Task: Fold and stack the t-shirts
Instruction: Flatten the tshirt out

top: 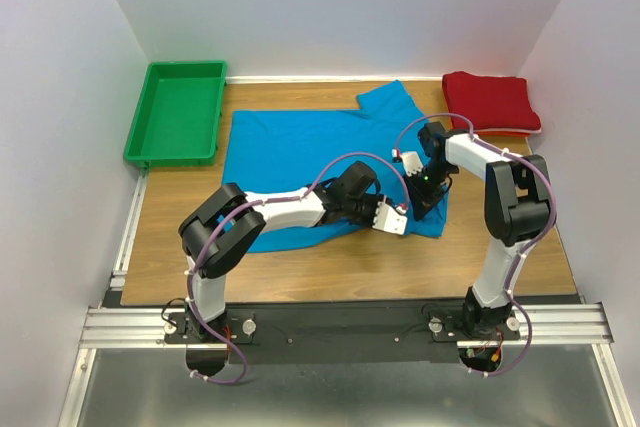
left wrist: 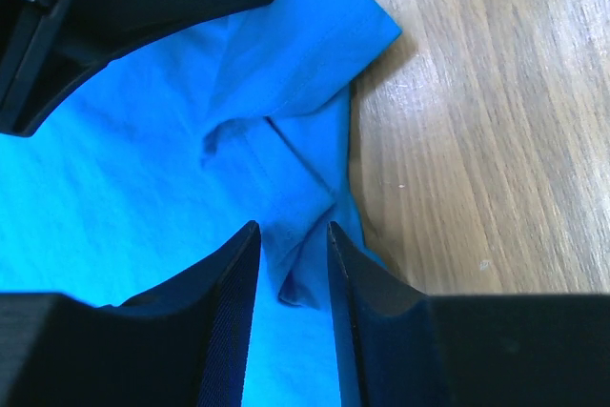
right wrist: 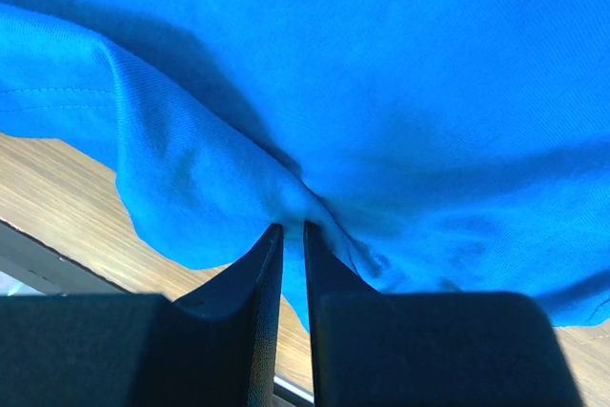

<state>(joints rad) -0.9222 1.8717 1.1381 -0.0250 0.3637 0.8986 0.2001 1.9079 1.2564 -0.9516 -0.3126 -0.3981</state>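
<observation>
The bright blue t-shirt (top: 290, 147) lies spread over the middle of the wooden table. The dark red t-shirt (top: 490, 102) lies folded at the back right. My right gripper (top: 425, 197) is at the blue shirt's near right corner; in the right wrist view it (right wrist: 293, 226) is shut on a pinched fold of blue cloth (right wrist: 210, 169) lifted off the wood. My left gripper (top: 400, 222) is right next to it; in the left wrist view it (left wrist: 293, 226) stands narrowly open, its jaws on either side of a small ridge of the shirt's edge (left wrist: 300, 278).
A green plastic tray (top: 175, 112) stands at the back left. Bare wood (left wrist: 477, 140) lies right of the shirt's edge. Part of the right arm's black gripper body (left wrist: 95, 7) fills the upper left of the left wrist view. White walls enclose the table.
</observation>
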